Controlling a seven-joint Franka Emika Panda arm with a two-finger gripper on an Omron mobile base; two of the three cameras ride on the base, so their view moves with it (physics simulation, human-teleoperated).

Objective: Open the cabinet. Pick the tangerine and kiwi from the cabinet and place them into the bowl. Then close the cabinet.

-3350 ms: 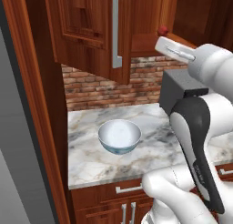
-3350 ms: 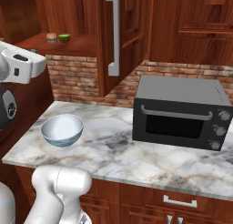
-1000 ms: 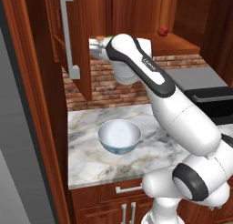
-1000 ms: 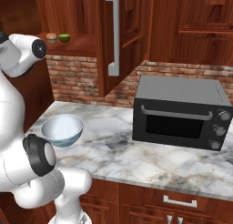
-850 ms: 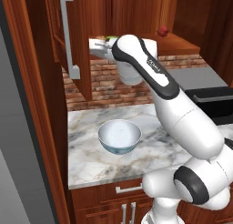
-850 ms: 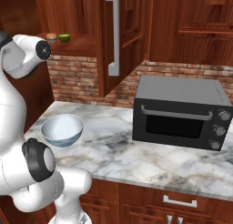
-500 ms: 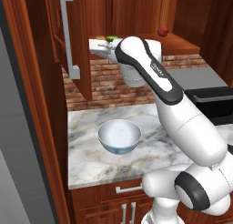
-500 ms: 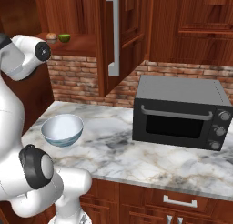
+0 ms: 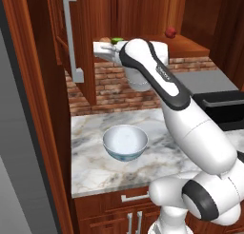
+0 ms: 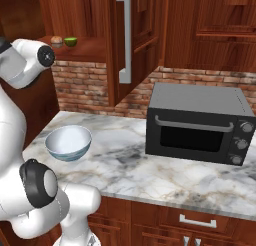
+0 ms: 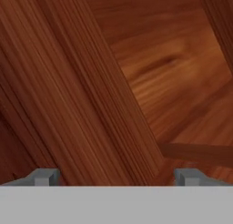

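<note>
The cabinet (image 10: 125, 35) stands open, its door swung out with the long silver handle (image 9: 70, 35) facing the room, so the shelf inside can be reached. On that shelf the tangerine (image 10: 56, 41) and kiwi (image 10: 70, 41) sit just beside each other; a small red fruit (image 9: 170, 32) lies well apart. The gripper (image 11: 116, 175) is raised to shelf height near the two fruits, probably to line up a first pick. Its jaws are spread wide and hold nothing. Below, the bowl (image 9: 125, 141) waits on the marble table (image 10: 150, 175), beside the microwave (image 10: 197, 122)
</note>
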